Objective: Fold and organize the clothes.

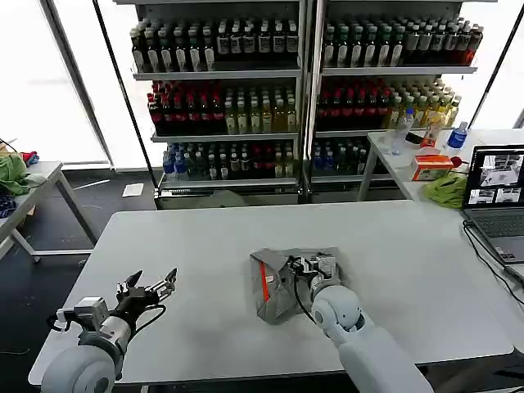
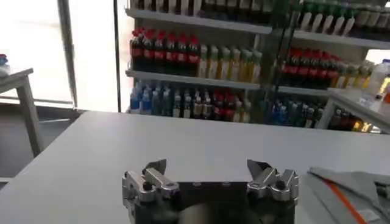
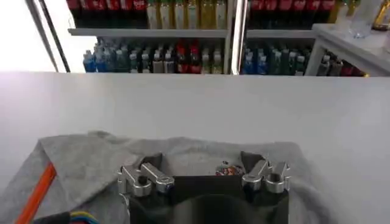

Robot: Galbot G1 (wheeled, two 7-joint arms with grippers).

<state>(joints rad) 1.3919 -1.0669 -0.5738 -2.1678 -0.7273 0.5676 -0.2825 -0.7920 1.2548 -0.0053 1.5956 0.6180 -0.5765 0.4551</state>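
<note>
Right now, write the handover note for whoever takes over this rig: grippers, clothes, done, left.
Left gripper: open, holding nothing, hovering over bare table on the robot's left, apart from the shirt.
Right gripper: open, over the grey T-shirt, fingers spread above the chest print; nothing gripped.
Clothes: one T-shirt, folded into a rough rectangle at table centre, orange-red stripe showing on its left side.
Done: shirt folded into a compact rectangle.
Left: probably tidy the fold, then set it in place.

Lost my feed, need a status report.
Left gripper open, idle over bare table. Right gripper open above folded grey T-shirt. Nothing in the way.
</note>
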